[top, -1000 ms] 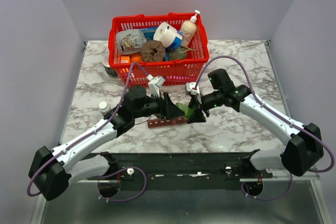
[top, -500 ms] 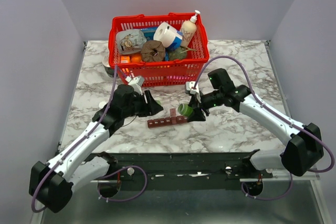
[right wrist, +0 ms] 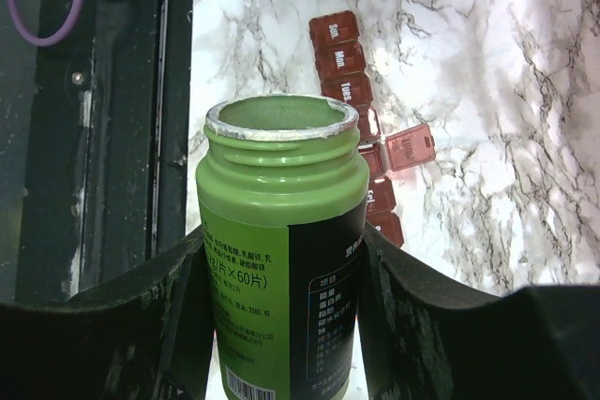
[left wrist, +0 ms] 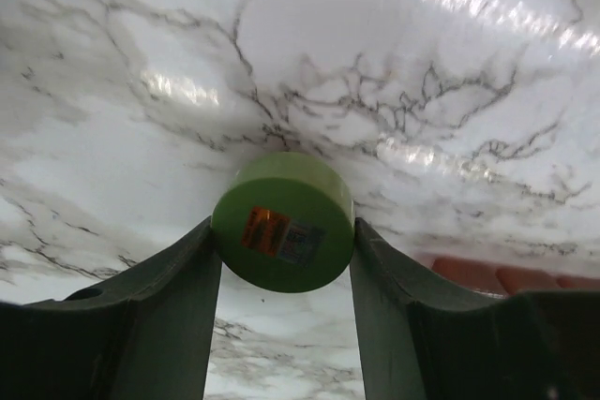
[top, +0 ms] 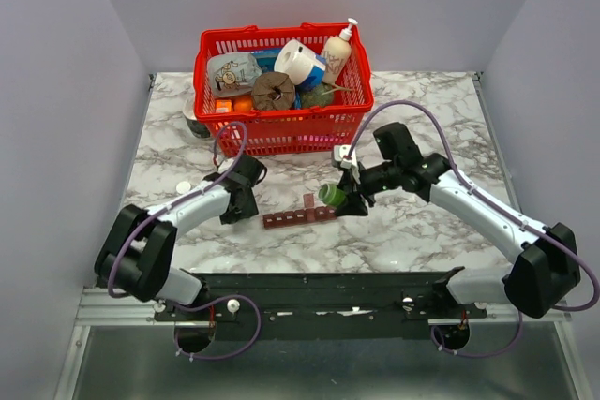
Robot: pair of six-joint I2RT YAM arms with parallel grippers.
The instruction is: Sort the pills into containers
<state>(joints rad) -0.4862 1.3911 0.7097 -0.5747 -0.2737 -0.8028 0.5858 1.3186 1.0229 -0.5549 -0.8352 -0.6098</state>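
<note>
The organizer [top: 292,218] lies flat on the table [top: 422,110], between the two grippers and in front of the basket [top: 281,128], with its long axis running roughly left to right. One lid [right wrist: 410,147] near the middle of the strip stands open; the other compartments in the right wrist view appear closed. The right gripper [right wrist: 286,259] is clamped on the body of the green bottle [right wrist: 281,222], fingers on opposite sides below the shoulder. The bottle is uncapped, its mouth sits high above the organizer near the open compartment, and in the top view it appears tilted toward the strip. The left gripper [left wrist: 283,231] is closed on the green cap [left wrist: 283,222], squeezing its round wall, and sits near the left end of the organizer, apart from it. No pills are visible; only part of the bottle interior can be seen. Handling judgement: the organizer is thin, rigid plastic and probably light, so it is likely to slide on the smooth marble if a lid is pushed or pulled sideways. If it needs steadying, press down on a closed compartment at one end, or pinch across the narrow width; avoid the open lid, whose hinge looks thin and could strain. Open lids by their front lips. The bottle is stiff and smooth-walled, so a mid-body grip suits a controlled tilt. Pills are small and apt to bounce or roll, so pour slowly with the mouth low over the open compartment.
</note>
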